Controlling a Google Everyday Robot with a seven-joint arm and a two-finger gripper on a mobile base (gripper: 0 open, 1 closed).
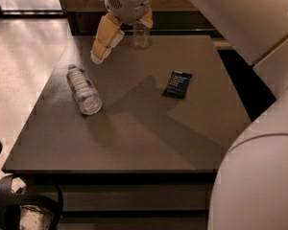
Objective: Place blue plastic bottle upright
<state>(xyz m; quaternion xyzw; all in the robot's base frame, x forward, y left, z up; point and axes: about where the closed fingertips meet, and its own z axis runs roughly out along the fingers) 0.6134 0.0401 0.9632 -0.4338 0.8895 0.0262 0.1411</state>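
Note:
The blue plastic bottle lies on its side on the left part of the dark table. It is clear and ribbed, with its white cap pointing to the back and slightly left. My gripper hangs above the table's back edge, behind and to the right of the bottle and apart from it. Its tan fingers are spread open and hold nothing.
A second clear bottle stands upright at the back of the table, partly behind the gripper. A black packet lies right of centre. My white arm fills the right side. The table's left edge borders a pale floor.

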